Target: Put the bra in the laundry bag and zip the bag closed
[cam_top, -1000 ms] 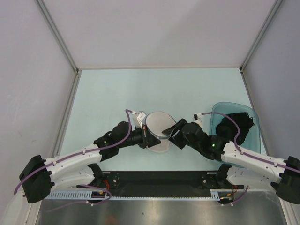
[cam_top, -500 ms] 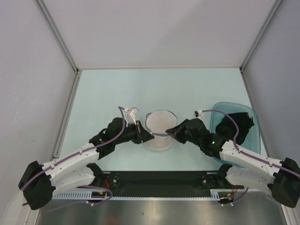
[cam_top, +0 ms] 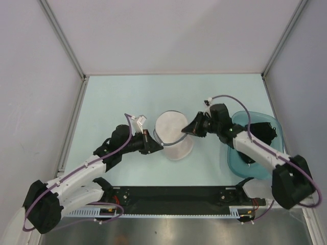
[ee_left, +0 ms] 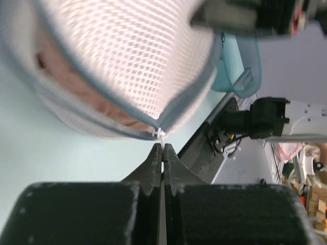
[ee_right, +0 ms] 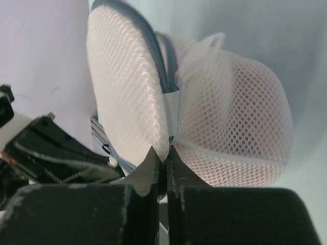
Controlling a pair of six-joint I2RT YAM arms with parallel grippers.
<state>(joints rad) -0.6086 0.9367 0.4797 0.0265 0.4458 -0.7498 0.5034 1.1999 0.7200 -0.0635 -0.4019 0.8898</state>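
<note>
We see the laundry bag [cam_top: 172,135] on the table [cam_top: 117,102], the bra [ee_left: 84,94] inside it.
From the left: our left claw [cam_top: 157,146] is closed at the white zip pull [ee_left: 160,134] and seems to pinch it, though the view is poor. The bag's zip gapes, showing pink. Our right claw [cam_top: 187,130] is clamped tight on its mesh rim. Far right, a teal basin [cam_top: 240,162] holds a black garment [cam_top: 258,133].

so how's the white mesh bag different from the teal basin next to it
The laundry bag is white mesh with a grey zip; the teal basin is smooth see-through plastic. A pink bra shows through the bag; the basin holds a black garment. The left gripper seems to pinch the bag's zip pull and the right gripper pinches the bag's rim; nothing grips the basin. Both hold clothing.
</note>
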